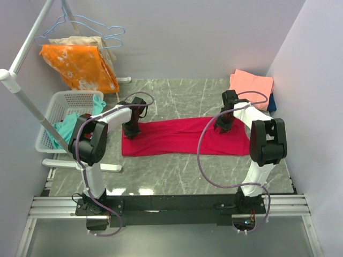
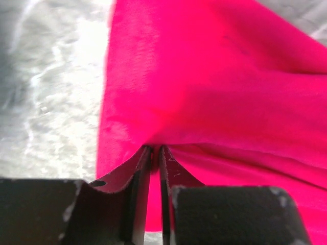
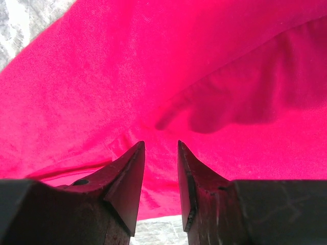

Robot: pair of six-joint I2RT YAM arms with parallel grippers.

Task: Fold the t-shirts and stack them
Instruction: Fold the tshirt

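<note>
The crimson t-shirt (image 1: 177,136) lies as a folded band across the table (image 1: 177,171), the left gripper (image 1: 130,132) clenched on its left end, the right gripper (image 1: 221,128) narrowly parted over its right end, the salmon-pink t-shirt (image 1: 251,83) atop the dark blue t-shirt (image 1: 272,101) just beyond, and a white basket (image 1: 59,107) at far left.
</note>
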